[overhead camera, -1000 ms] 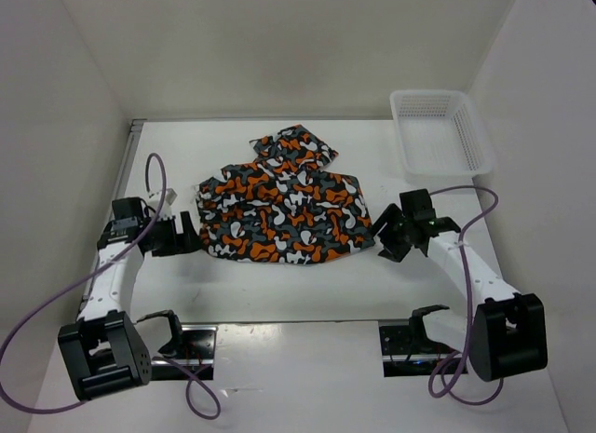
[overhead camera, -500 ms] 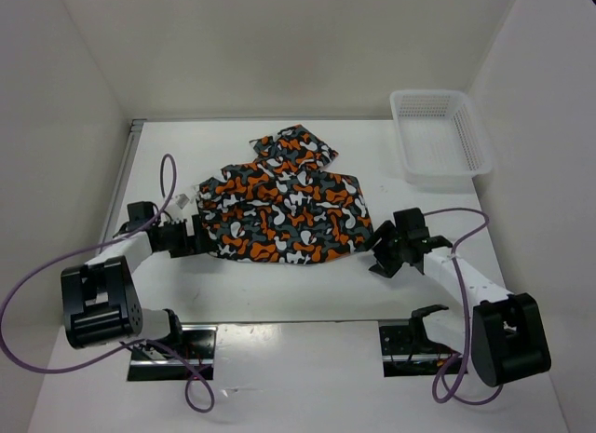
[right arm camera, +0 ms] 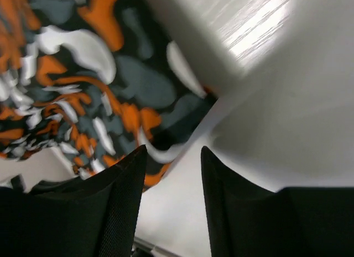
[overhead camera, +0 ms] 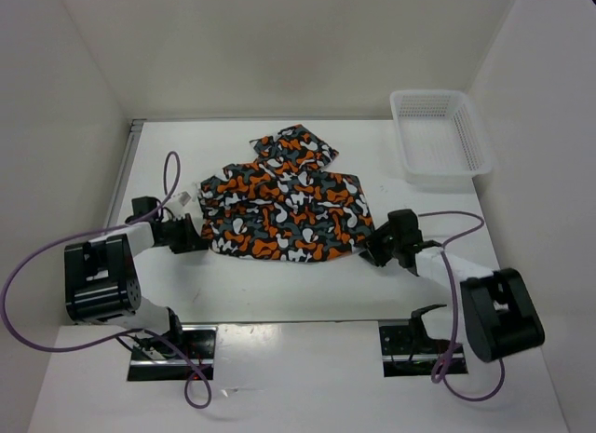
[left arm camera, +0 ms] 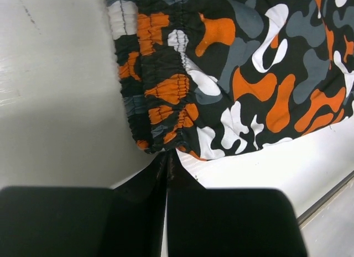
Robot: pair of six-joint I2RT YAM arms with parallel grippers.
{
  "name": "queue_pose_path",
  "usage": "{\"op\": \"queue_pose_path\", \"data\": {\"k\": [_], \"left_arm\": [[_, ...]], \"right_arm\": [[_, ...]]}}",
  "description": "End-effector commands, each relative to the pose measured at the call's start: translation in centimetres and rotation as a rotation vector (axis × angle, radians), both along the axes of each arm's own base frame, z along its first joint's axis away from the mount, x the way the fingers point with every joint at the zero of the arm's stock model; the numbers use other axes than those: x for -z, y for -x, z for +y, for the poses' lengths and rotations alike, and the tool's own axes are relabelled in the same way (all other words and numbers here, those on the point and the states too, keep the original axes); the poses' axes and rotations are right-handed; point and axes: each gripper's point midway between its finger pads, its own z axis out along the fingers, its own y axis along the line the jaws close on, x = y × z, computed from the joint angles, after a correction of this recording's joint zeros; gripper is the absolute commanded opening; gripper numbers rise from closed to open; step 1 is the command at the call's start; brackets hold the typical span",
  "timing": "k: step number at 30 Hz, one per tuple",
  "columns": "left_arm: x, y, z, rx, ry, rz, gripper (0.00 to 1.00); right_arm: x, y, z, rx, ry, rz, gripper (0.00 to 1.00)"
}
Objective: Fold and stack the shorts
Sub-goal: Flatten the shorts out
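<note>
The shorts [overhead camera: 284, 209] lie spread in the middle of the worktop [overhead camera: 279, 289]. My left gripper [left arm camera: 166, 157] is clenched at the waistband corner; whether it nips cloth, I cannot tell. My right gripper [right arm camera: 171, 152] gapes just short of the hem, so I'd slide one finger under before closing.

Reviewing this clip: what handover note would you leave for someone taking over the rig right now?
Left gripper: shut, tips at the waistband corner of the shorts; whether cloth is pinched cannot be told.
Right gripper: open, low at the shorts' right edge, holding nothing.
Shorts: lying loosely mid-table, one leg pointing to the far side. The white basket sits at the far right.
Done: no neat fold yet.
Left: grasp both sides, fold, stack.
</note>
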Motion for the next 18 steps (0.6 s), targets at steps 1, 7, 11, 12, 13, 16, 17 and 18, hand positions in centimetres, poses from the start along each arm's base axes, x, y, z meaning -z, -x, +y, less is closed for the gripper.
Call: {"op": "queue_pose_path", "data": {"k": [1, 7, 11, 12, 13, 16, 17, 18], "left_arm": [[-0.9, -0.8, 0.6, 0.012, -0.038, -0.027, 0.0], [-6.2, -4.2, 1.6, 0.011, -0.07, -0.139, 0.0], [-13.4, -9.8, 2.4, 0.034, -0.081, -0.321, 0.0], [-15.0, -11.0, 2.5, 0.046, -0.075, -0.365, 0.0], [-16.1, -12.6, 2.6, 0.059, -0.067, -0.401, 0.0], [-22.4, -16.1, 3.1, 0.085, -0.083, -0.546, 0.0], [-24.0, -16.6, 3.2, 0.087, -0.096, -0.584, 0.0], [-24.3, -16.4, 3.3, 0.08, -0.104, -0.583, 0.0]], "right_arm": [[0.5, -2.8, 1.2, -0.012, 0.029, -0.033, 0.43], [-2.7, -8.7, 1.6, -0.038, 0.144, -0.085, 0.0], [-12.0, -16.2, 1.0, -0.065, 0.197, -0.279, 0.0], [-13.4, -17.2, 0.9, -0.089, 0.202, -0.283, 0.0], [-19.8, -20.0, 1.7, -0.133, 0.195, -0.418, 0.0], [-23.8, -23.3, 3.0, -0.201, 0.209, -0.45, 0.0], [-24.0, -23.4, 3.2, -0.223, 0.208, -0.451, 0.0], [-24.6, -23.3, 3.5, -0.234, 0.197, -0.456, 0.0]]}}
